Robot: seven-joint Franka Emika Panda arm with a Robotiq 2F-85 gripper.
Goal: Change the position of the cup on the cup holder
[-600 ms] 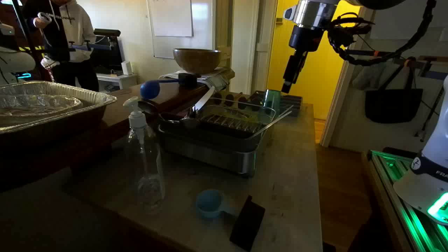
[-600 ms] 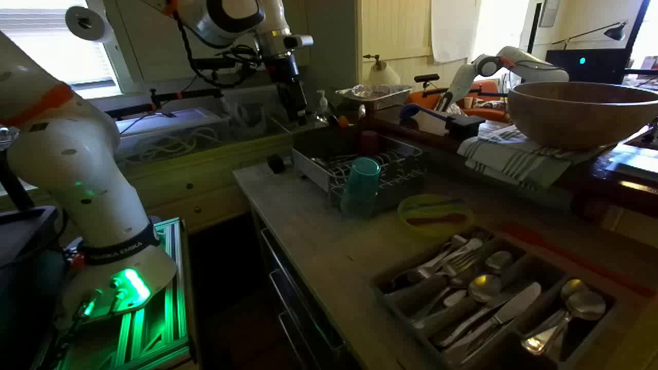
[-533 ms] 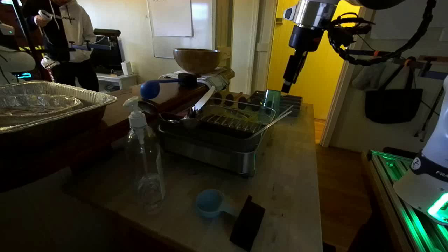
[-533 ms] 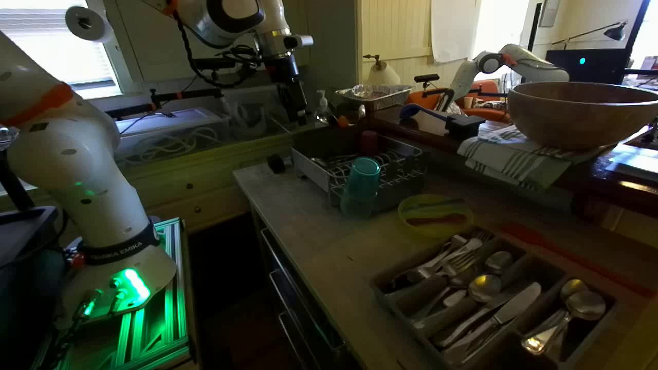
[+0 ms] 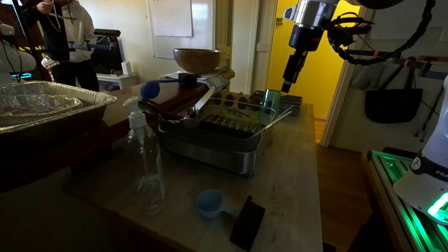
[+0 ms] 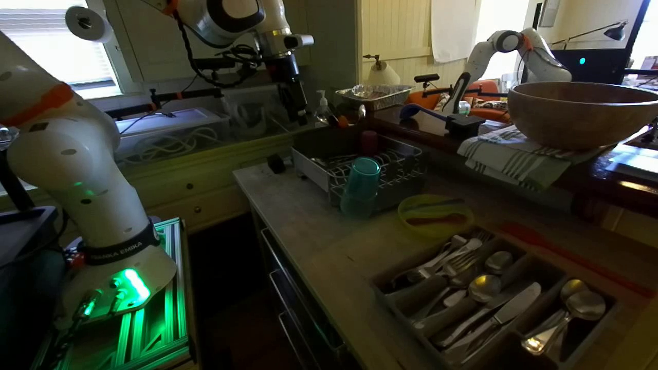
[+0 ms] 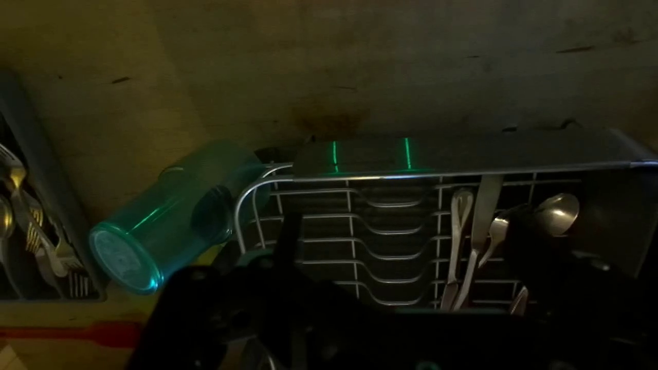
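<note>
The cup is a teal-green see-through tumbler. It leans, closed base up, at the outer end of the cup holder, a grey metal rack with wire rows. The cup also shows in an exterior view and at the left of the wrist view, beside the rack's curved end wire. The rack shows in an exterior view and in the wrist view. My gripper is open and empty above the rack, fingers apart over the wire rows. It also shows in both exterior views.
Cutlery and a red cup are in the rack. A yellow bowl and a cutlery tray stand near the cup. A pump bottle and light-blue scoop stand on the counter. A wooden bowl stands higher up.
My arm, the cup and the rack show no visible movement. In the background, the person has raised their hand and another robot arm has shifted.
</note>
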